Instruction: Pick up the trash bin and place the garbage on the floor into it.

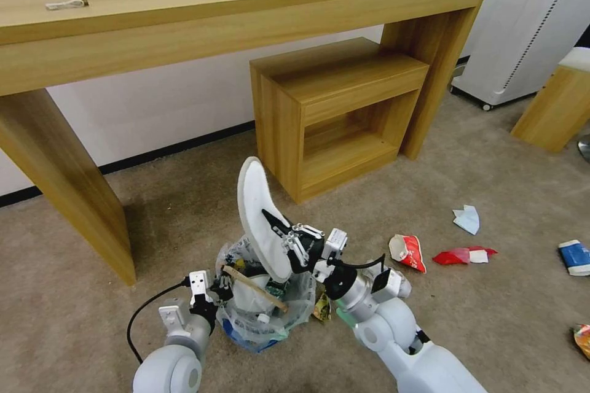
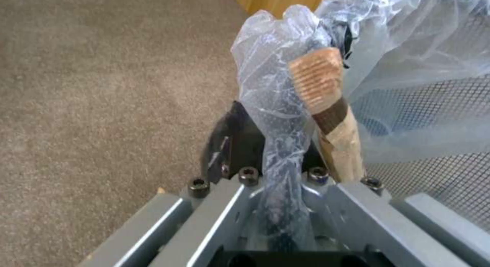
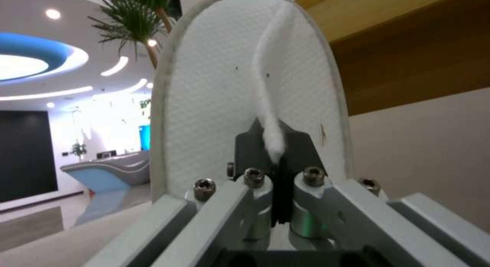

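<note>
Carpet: right gripper [image 1: 289, 242] grips white slipper [image 1: 261, 218] above trash bin [image 1: 264, 307]

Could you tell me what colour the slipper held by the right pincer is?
White, with a fine dimpled texture; the slipper shows best in the right wrist view.

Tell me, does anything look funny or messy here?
Yes. A white slipper stands nearly upright over the trash bin, pinched in the right tool. The left tool grips the bin's bag-lined rim. Litter dots the carpet: a red-and-white wrapper, a red wrapper, a light-blue mask.
</note>
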Available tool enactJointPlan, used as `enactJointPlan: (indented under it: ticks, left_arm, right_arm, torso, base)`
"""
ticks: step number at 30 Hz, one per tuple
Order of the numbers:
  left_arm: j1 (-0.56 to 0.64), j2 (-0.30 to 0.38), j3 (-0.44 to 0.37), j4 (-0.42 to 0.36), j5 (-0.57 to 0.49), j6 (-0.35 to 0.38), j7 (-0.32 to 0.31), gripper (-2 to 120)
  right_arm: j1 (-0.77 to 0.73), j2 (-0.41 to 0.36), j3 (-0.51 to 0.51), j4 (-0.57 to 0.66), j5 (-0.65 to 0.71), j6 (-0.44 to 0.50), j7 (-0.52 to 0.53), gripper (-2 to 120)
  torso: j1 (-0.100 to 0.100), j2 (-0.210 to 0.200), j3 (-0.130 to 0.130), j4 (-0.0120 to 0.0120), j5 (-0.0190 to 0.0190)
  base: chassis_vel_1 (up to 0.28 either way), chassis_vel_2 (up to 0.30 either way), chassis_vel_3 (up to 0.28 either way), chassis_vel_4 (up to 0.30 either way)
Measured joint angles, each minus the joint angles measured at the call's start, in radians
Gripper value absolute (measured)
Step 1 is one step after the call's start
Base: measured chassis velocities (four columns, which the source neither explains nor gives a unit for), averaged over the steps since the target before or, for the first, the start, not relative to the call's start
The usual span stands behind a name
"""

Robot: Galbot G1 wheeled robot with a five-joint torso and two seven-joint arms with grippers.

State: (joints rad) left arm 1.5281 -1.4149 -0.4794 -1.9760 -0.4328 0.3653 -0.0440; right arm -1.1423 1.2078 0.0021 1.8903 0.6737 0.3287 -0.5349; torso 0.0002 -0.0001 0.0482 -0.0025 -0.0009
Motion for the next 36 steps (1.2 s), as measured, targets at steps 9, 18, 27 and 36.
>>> enactJointPlan:
  ticks: [9,18,27,36]
  left_arm:
    - [0.001,-0.009,0.003,-0.006,0.000,0.002,0.000,1]
    - [0.004,-0.009,0.005,-0.014,0.001,0.005,0.000,1]
    - [0.014,-0.007,0.008,-0.034,-0.014,0.009,0.000,1]
    - [0.024,0.004,0.007,-0.069,-0.041,0.017,-0.004,1]
  right_arm:
    - [0.009,0.021,-0.029,-0.015,-0.005,0.001,-0.002,0]
    - [0.003,0.019,-0.029,-0.018,-0.013,0.002,-0.007,0]
    - [-0.003,0.022,-0.027,-0.024,-0.018,0.003,-0.022,0]
    - [-0.012,0.019,-0.014,-0.030,-0.027,0.000,-0.040,18]
  torso:
    - [0.000,0.000,0.000,0.0003,0.0005]
    - [0.000,0.000,0.000,0.0004,0.0008]
    - [0.000,0.000,0.000,0.0004,0.0008]
    - [0.000,0.000,0.000,0.0004,0.0010]
  base:
    - [0.000,0.000,0.000,0.000]
    - [0.000,0.000,0.000,0.000]
    - [0.000,0.000,0.000,0.000]
    - [0.000,0.000,0.000,0.000]
